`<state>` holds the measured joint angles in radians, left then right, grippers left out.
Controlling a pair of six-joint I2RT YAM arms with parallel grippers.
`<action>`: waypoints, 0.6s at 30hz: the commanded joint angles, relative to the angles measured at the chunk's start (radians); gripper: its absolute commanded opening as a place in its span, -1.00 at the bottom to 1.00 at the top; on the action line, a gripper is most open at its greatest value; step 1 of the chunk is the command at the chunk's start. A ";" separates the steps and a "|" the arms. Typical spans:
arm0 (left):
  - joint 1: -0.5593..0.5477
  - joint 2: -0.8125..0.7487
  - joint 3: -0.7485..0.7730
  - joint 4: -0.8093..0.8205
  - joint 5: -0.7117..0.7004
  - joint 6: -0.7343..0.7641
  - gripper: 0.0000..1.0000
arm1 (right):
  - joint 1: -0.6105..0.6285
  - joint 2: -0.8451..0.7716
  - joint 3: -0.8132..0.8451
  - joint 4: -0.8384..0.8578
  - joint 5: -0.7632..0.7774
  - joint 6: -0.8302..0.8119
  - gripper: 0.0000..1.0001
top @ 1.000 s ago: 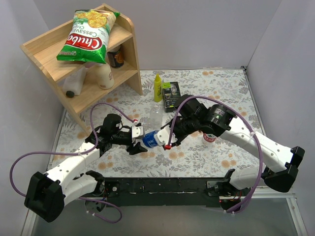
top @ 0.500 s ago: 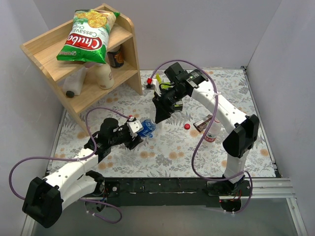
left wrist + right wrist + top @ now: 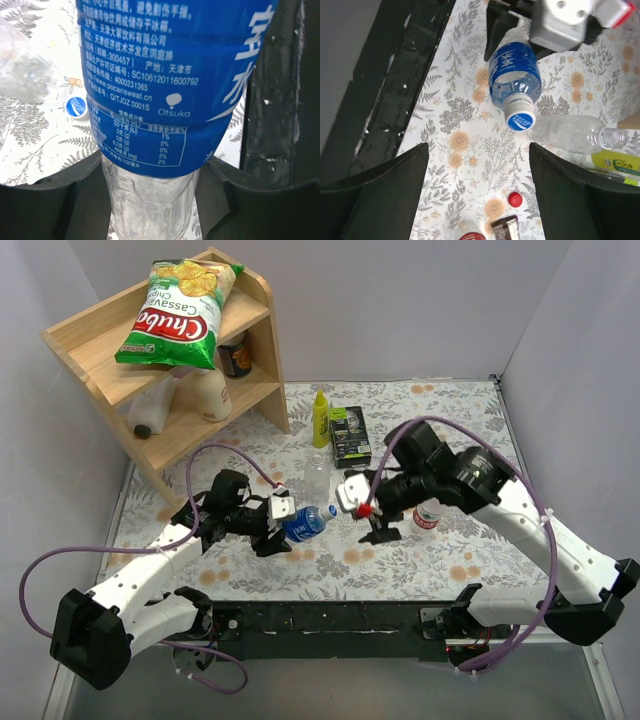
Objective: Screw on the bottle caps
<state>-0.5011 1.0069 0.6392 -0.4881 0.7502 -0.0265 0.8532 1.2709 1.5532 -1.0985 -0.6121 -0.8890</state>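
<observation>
Two tools — left tool (image 3: 150,205) tight on blue-labelled bottle (image 3: 175,60), right tool (image 3: 477,192) wide before cap (image 3: 520,120)

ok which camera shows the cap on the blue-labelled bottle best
The right wrist view: the blue cap faces the lens, on the neck of the blue-labelled bottle. The top external view shows it as a tiny dot. The left wrist view shows only that bottle's label and body.
</observation>
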 commanded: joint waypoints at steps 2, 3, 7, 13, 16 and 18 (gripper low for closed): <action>-0.001 -0.001 0.080 -0.129 0.080 0.122 -1.00 | 0.099 -0.087 -0.180 0.271 0.198 -0.217 0.64; -0.001 0.002 0.095 -0.139 0.093 0.132 -1.00 | 0.106 -0.093 -0.182 0.284 0.201 -0.226 0.55; -0.001 0.022 0.128 -0.165 0.109 0.154 -1.00 | 0.130 -0.073 -0.179 0.307 0.198 -0.244 0.39; -0.001 0.042 0.152 -0.170 0.113 0.157 -1.00 | 0.152 -0.059 -0.185 0.338 0.175 -0.243 0.20; -0.001 0.044 0.158 -0.170 0.115 0.158 -1.00 | 0.156 -0.050 -0.185 0.309 0.173 -0.269 0.09; -0.001 0.044 0.159 -0.164 0.113 0.158 -1.00 | 0.158 -0.041 -0.183 0.292 0.173 -0.289 0.04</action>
<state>-0.5011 1.0580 0.7547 -0.6472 0.8284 0.1123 1.0031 1.2186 1.3705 -0.8097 -0.4320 -1.1324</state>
